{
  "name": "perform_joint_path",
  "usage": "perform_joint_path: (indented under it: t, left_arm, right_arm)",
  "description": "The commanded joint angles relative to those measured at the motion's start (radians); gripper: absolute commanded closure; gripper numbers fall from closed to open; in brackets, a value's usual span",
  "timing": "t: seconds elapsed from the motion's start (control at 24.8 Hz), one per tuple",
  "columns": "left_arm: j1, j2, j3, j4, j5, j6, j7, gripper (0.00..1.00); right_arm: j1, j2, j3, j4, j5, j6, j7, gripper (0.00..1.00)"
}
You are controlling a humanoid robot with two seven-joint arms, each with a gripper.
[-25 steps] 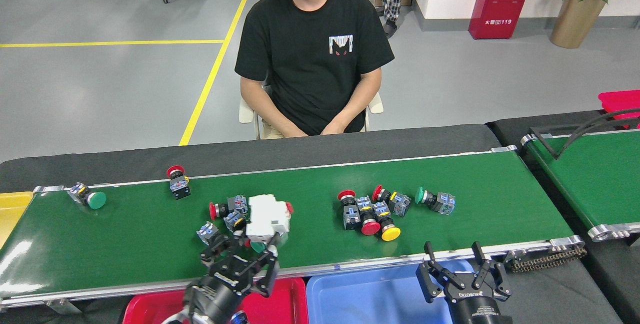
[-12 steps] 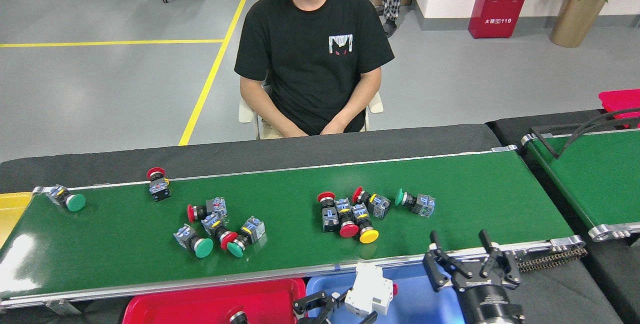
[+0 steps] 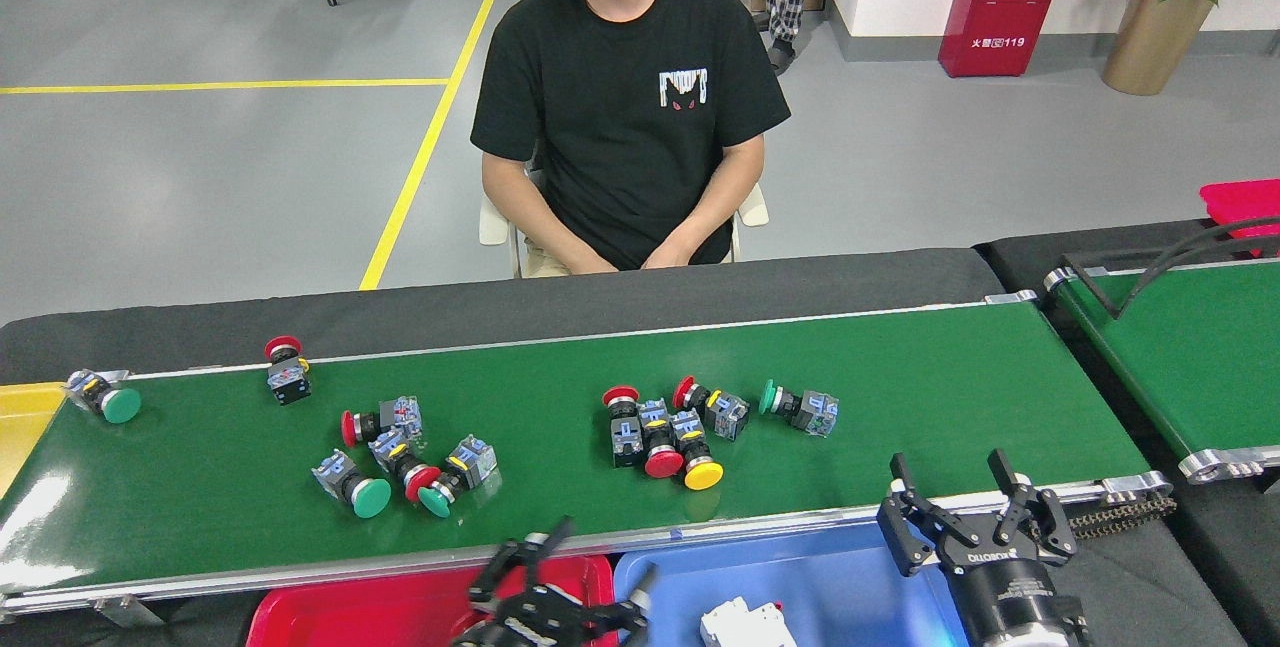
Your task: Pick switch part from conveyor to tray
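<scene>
The conveyor (image 3: 900,367) carries several push-button switch parts: one cluster (image 3: 400,457) at left-centre, another cluster (image 3: 665,432) in the middle, and a lone green-capped one (image 3: 800,409) to its right. A white switch part (image 3: 745,622) lies in the blue tray (image 3: 830,567) at the bottom edge. My left gripper (image 3: 575,577) hangs open and empty over the seam between the red tray (image 3: 380,612) and the blue tray, just left of the white part. My right gripper (image 3: 960,502) is open and empty over the blue tray's right end, by the conveyor's near rail.
A red-capped switch (image 3: 285,372) and a green-capped one (image 3: 105,399) sit near the belt's left end, beside a yellow bin (image 3: 20,417). A seated person (image 3: 625,117) faces me across the belt. A second green belt (image 3: 1190,347) lies at the right.
My left gripper let go of the white part, which now lies in the blue tray, and drew back to the left. The belt carried the switches leftward. My right gripper shifted slightly right.
</scene>
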Motion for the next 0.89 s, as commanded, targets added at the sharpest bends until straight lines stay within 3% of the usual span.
perform_joint_path:
  t: [0.0,0.12,0.2,0.44,0.53,0.69,0.85]
  left_arm:
    - [0.035,0.033,0.132,-0.008,0.000,-0.037,0.037,0.00]
    - [0.069,0.037,0.275,0.015,0.007,-0.147,0.043,0.00]
    - [0.076,0.034,0.296,0.015,0.007,-0.184,0.043,0.00]
    - [0.034,0.042,0.261,0.047,0.005,-0.192,0.032,0.00]
    - [-0.011,0.045,0.227,0.097,0.002,-0.190,0.030,0.00]
    - [-0.082,0.057,0.202,0.142,-0.001,-0.190,0.030,0.00]
    - [-0.187,0.119,0.144,0.234,-0.004,-0.187,0.020,0.00]
  right_arm:
    - [-0.035,0.017,0.079,0.021,0.003,0.000,0.016,0.02]
    - [-0.071,0.028,0.175,0.066,0.003,0.074,0.021,0.02]
    - [-0.088,0.034,0.217,0.093,0.001,0.075,0.027,0.02]
    - [-0.154,0.104,0.266,0.178,0.018,0.084,0.064,0.02]
    - [-0.209,0.158,0.273,0.257,0.046,0.084,0.062,0.02]
    - [-0.347,0.161,0.395,0.437,0.038,0.160,0.058,0.02]
    - [-0.511,0.164,0.563,0.664,-0.167,0.238,0.015,0.09]
